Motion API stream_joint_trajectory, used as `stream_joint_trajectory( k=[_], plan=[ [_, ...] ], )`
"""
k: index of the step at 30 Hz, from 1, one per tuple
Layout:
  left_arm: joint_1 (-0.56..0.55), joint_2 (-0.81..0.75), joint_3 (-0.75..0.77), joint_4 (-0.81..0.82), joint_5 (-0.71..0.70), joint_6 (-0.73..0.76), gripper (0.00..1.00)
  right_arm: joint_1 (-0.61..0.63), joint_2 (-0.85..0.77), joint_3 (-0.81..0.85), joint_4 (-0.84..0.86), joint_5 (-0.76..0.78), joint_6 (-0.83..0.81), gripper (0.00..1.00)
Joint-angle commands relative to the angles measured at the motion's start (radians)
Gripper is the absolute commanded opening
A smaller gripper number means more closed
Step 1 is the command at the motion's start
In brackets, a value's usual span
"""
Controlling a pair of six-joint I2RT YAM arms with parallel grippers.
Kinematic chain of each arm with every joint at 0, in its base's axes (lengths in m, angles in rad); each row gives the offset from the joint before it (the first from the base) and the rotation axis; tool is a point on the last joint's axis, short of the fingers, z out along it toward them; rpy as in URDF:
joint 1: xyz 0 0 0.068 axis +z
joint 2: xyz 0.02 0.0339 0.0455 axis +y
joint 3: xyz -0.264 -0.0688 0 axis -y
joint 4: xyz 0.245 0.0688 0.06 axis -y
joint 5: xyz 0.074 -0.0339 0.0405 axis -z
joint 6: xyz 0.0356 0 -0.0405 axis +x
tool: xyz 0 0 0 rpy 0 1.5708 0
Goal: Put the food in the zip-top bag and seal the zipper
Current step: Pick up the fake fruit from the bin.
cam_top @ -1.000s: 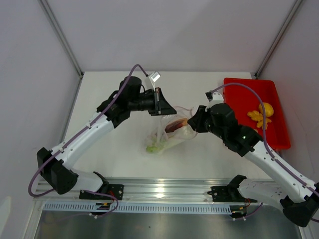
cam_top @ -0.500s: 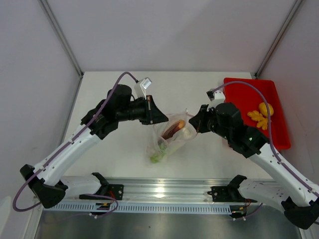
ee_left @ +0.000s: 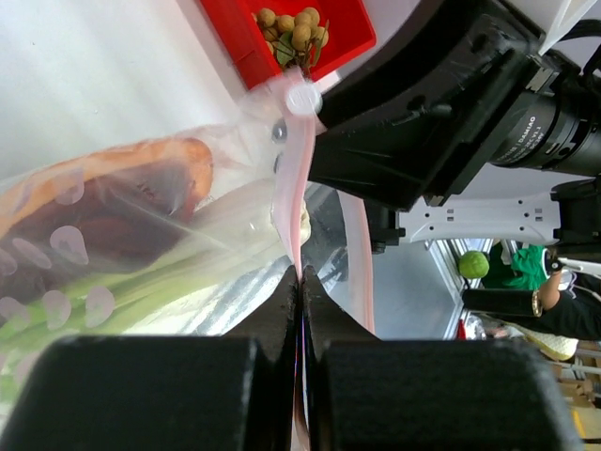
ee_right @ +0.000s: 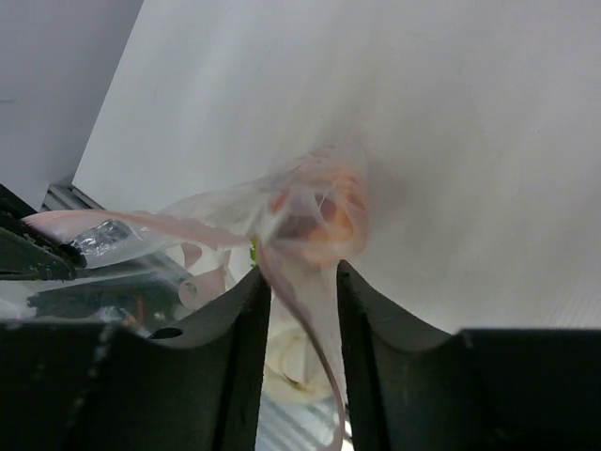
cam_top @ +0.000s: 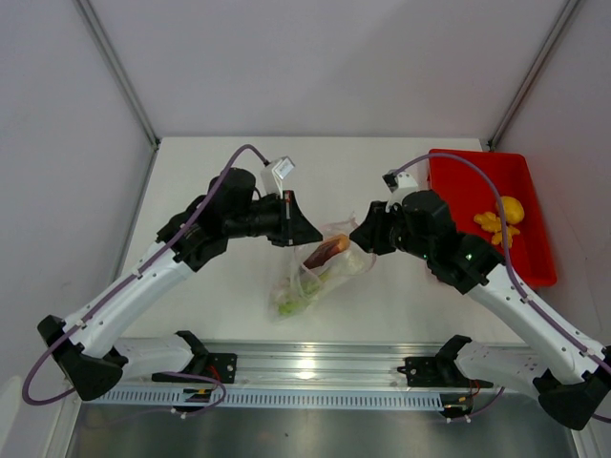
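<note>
I'd get a firm pinch with my right gripper (ee_right: 302, 274) first, since its jaws sit slightly apart around the bag's (cam_top: 320, 269) rim, then spread the mouth gently. My left gripper (ee_left: 300, 274) is clamped on the zipper (ee_left: 293, 188). Bag is mid-table between the two grippers: clear, crinkly, pinkish, with the leek (ee_left: 113, 301) and a dark red piece (ee_left: 103, 221) inside.

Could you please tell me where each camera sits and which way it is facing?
Top external: above and behind the bases, looking down on the table; both arms, left end effector, right end effector show.
Left wrist: looks along its shut fingers, pinching the zipper, toward the right arm and red tray.
Right wrist: looks between its parted fingers at the zip-top bag over the table.
Shared: all three show the bag; top and left wrist share the tray.
</note>
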Motion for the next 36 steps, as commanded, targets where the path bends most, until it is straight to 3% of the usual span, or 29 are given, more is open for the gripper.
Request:
stream_joint_trajectory(
  k=[1,2,4,5,9,17,21,31,36],
  plan=[
    [-0.006,-0.026,0.015,-0.001,0.036,0.042,0.01,-0.003,-0.002,0.030,0.013,0.006,0.003,0.39],
    [-0.006,-0.024,0.018,-0.009,0.042,0.051,0.00,-0.003,-0.002,0.038,0.009,0.013,0.000,0.53],
    [-0.003,-0.021,0.023,-0.020,0.050,0.070,0.00,-0.003,-0.004,0.046,-0.022,0.045,0.003,0.65],
    [-0.001,-0.023,0.021,-0.018,0.060,0.074,0.01,-0.003,-0.002,0.052,-0.036,0.078,0.004,0.77],
    [0.013,-0.020,-0.003,0.017,0.105,0.091,0.01,-0.005,0.008,0.119,-0.148,0.140,-0.019,0.94],
    [0.027,-0.004,-0.080,0.149,0.163,0.096,0.01,-0.071,-0.068,0.199,-0.298,0.373,0.016,0.99],
    [0.037,0.005,-0.072,0.146,0.165,0.125,0.00,-0.207,-0.093,0.204,-0.304,0.465,0.042,0.99],
    [0.048,0.020,-0.074,0.192,0.237,0.147,0.01,-0.691,-0.067,0.098,-0.346,0.299,0.070,0.99],
    [0.054,0.031,-0.074,0.217,0.260,0.143,0.01,-0.761,-0.062,-0.031,-0.320,0.139,0.095,0.99]
  ],
)
